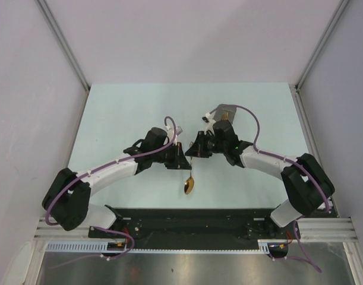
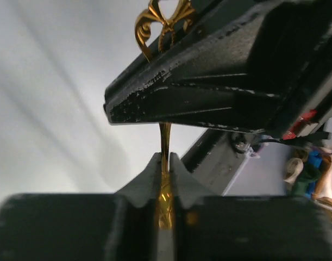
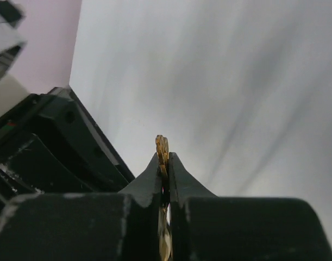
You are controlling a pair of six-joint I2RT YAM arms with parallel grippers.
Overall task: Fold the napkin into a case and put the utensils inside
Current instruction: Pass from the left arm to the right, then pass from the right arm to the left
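- Your left gripper (image 2: 164, 161) is pressed together on the spoon (image 2: 164, 142), its two fingertips squeezing the slim gold handle between them.
- Your right gripper (image 3: 164, 161) is pinched on the same handle, fingers tight against the gold, with only the ornate tip poking out past them.
- Seen from the left wrist, the handle runs straight up from your left fingers into the black body of the right gripper. The scrolled gold end shows beyond it, so the right holds nearer the tip and the left nearer the bowl.
- The spoon is shiny gold with a slim, patterned handle. From above, its bowl points toward the near edge, below the two grippers and clear of both.
- The case (image 1: 219, 113) lies on the table (image 1: 122, 119) just beyond your right wrist. It is a narrow dark grey cloth rectangle, set at a slant, with a bit of gold showing at its near end, too small to name.
- Your left arm (image 1: 110, 172) sweeps in from the left and your right arm (image 1: 270, 161) from the right. Both are bent low, with the wrists turned inward so the grippers face each other at mid-table, almost touching.
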